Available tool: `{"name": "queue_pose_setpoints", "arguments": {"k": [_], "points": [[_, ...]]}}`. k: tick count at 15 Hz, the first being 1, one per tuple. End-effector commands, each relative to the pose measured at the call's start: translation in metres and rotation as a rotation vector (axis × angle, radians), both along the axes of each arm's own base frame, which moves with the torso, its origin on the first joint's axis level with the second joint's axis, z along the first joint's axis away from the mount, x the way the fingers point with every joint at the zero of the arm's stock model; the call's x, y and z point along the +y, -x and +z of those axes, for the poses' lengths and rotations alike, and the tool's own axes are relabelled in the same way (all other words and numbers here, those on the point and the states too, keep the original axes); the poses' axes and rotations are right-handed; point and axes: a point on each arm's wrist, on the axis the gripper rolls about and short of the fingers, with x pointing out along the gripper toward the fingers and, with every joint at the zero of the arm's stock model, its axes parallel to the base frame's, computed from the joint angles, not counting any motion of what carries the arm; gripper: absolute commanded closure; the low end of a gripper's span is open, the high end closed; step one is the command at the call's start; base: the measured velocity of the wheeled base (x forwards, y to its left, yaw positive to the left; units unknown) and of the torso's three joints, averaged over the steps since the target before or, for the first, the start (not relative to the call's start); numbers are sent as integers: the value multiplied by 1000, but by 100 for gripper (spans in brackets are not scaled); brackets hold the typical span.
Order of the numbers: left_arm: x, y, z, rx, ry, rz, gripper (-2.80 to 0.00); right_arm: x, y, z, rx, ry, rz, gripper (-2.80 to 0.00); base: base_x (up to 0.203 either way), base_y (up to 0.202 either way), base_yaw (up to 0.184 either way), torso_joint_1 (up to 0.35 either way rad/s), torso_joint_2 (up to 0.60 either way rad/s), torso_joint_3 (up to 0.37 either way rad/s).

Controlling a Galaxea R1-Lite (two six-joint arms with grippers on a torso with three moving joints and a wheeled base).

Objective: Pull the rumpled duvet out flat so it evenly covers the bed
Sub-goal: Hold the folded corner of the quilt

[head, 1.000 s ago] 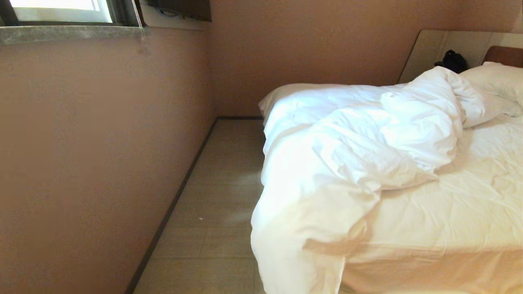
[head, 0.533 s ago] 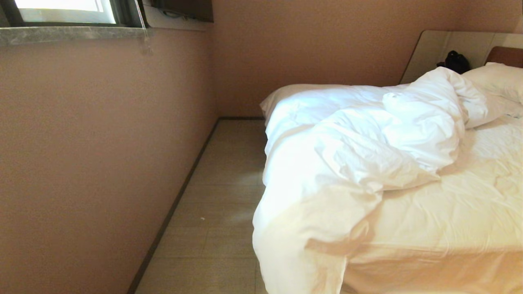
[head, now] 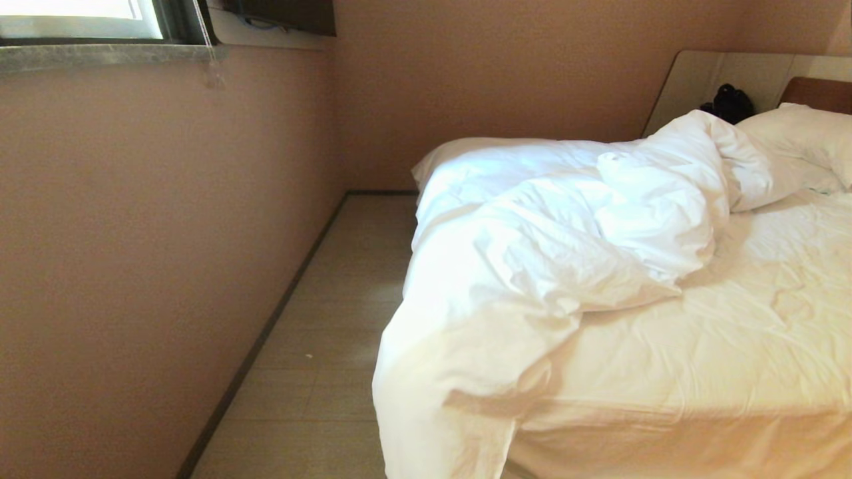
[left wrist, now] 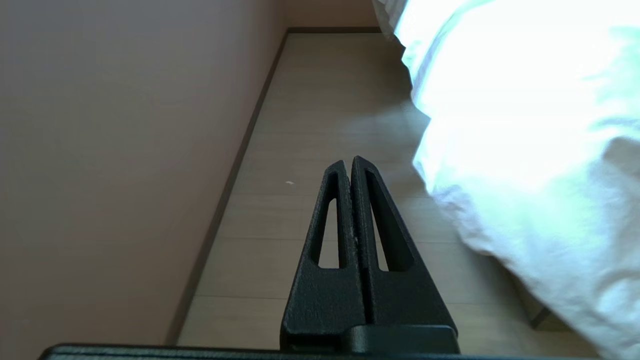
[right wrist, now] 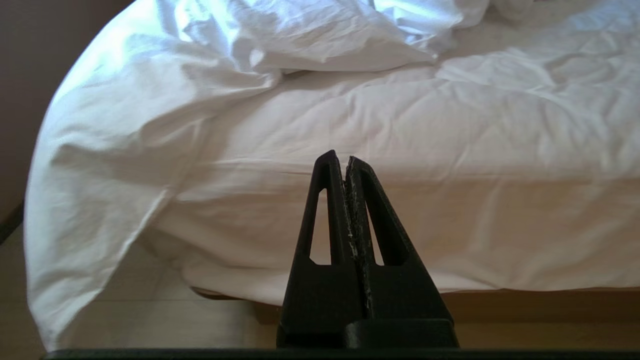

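Lying bunched: one duvet [head: 532,266], one pillow [head: 799,136].

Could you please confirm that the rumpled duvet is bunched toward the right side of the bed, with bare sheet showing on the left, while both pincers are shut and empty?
Not quite: the head view shows the duvet bunched on the bed's left side, spilling over that edge, with bare sheet on the right. The left pincer and right pincer are indeed shut and empty.

Duvet [head: 532,266]: we see it bunched on the bed's [head: 732,372] left half, hanging over the near-left corner.
Pillow [head: 799,136]: behind it, at the head.
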Motion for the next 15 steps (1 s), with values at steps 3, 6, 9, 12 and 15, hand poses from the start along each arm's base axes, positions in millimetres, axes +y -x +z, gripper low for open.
{"name": "queue_pose_setpoints", "arguments": {"k": [3, 6, 9, 12, 15], "points": [[0, 0, 0, 1, 1, -1, 0, 0, 0, 0, 1, 0, -1, 0, 0, -192, 2, 2, 2, 3], [0, 0, 0, 1, -1, -2, 0, 0, 0, 0, 1, 0, -1, 0, 0, -193, 0, 4, 5, 2], [0, 0, 0, 1, -1, 0, 0, 0, 0, 0, 1, 0, -1, 0, 0, -194, 0, 3, 1, 1], [0, 0, 0, 0, -1, -2, 0, 0, 0, 0, 1, 0, -1, 0, 0, -192, -1, 4, 2, -1], [0, 0, 0, 0, -1, 0, 0, 0, 0, 0, 1, 0, -1, 0, 0, -193, 0, 0, 1, 2]]}}
